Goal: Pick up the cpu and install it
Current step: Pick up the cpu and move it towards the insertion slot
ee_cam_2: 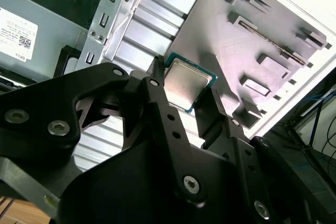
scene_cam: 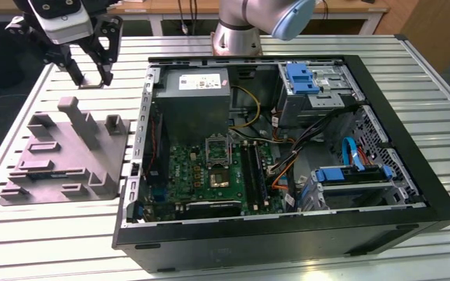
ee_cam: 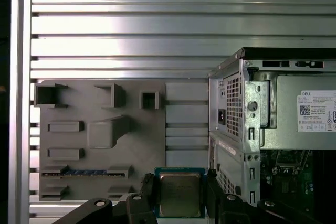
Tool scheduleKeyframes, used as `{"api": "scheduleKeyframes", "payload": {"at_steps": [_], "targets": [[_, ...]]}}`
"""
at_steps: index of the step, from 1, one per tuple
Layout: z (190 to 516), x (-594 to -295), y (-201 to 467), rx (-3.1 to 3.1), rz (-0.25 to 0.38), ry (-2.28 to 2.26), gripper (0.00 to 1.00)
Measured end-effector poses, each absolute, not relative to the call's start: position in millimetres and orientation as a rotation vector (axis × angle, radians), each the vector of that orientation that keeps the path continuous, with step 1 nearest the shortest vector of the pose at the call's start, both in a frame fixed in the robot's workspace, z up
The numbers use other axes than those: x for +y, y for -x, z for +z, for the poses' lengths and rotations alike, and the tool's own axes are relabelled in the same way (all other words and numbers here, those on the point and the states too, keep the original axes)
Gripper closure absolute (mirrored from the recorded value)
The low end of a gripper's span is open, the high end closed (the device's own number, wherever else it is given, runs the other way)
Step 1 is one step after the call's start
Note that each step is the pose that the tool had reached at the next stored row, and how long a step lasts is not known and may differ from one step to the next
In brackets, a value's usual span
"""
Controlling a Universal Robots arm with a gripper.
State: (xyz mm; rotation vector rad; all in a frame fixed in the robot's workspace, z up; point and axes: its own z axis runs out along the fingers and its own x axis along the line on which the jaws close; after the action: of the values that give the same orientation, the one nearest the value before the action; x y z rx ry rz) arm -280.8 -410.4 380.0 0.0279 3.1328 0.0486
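1. Right, closest in: the claw is clamped on the cpu, one finger on each of two opposite edges. Both wrist views show the silvery lid facing up towards the cameras.
2. The chip sits flat between the fingers, not tilted that I can see. It's square, so there's no long axis to speak of; what counts is which edges line up with the socket.
3. Just beyond the chip is the grey tray. In the exterior view the claw hangs past the tray's far end, at about twelve o'clock from it, over the slatted table. I'd judge the chip lifted clear of the tray rather than resting on anything.
4. Next out is the open case, lying on its side at about three o'clock from the tray, with its near wall just beside it.
5. Farthest of all is the socket, down on the green board inside the case. In the exterior view it lies at roughly four o'clock from the claw, well apart and lower. So the pick looks done and the seating is not; the chip has the case wall between it and the socket.
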Motion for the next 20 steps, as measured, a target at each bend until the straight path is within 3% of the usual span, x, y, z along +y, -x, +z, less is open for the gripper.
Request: {"api": "scheduleKeyframes", "payload": {"at_steps": [20], "targets": [[378.0,-423.3,240.0,3.133,0.049,-0.028,0.53]]}}
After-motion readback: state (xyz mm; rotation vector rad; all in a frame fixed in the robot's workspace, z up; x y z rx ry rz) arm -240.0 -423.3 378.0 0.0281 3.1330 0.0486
